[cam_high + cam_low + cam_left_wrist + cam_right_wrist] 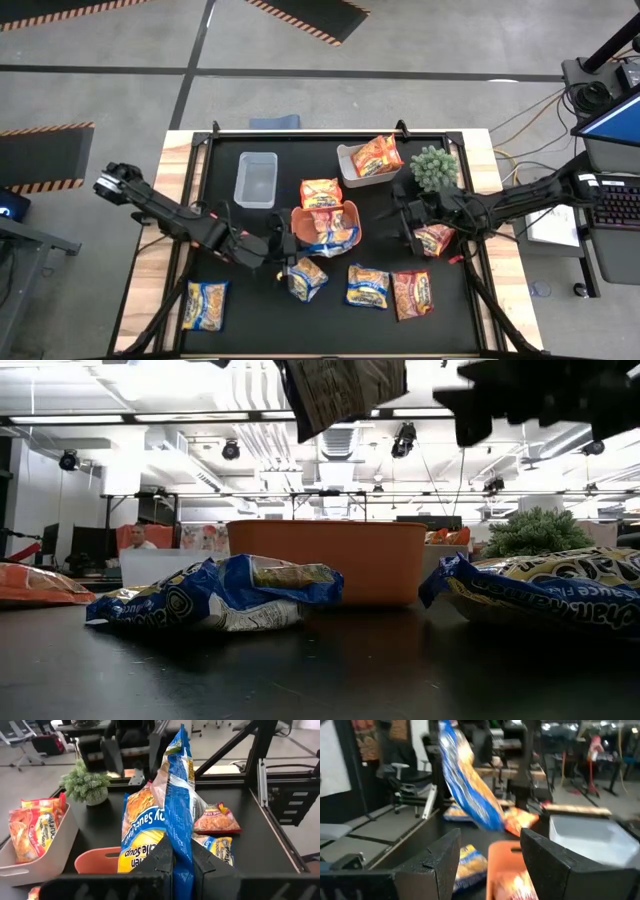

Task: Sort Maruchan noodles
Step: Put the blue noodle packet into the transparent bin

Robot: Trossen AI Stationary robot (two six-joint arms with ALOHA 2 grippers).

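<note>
My left gripper is shut on a blue-and-yellow noodle packet, which is lifted off the table near the orange bin. In the low view the packet hangs at the top. My right gripper is open and hovers at the orange bin's right side, above a red packet. More packets lie flat on the mat: a blue one, another blue one, a red one and an orange one. My left gripper pinches the blue-and-yellow packet by one edge between its two fingers. The packet is lifted clear of the table, and the low view shows it hanging well above the mat.
The orange bin holds packets. A white bin at the far side holds an orange-red packet. A clear bin stands left of it, and a small green plant sits at the far right. A person sits in the room behind.
</note>
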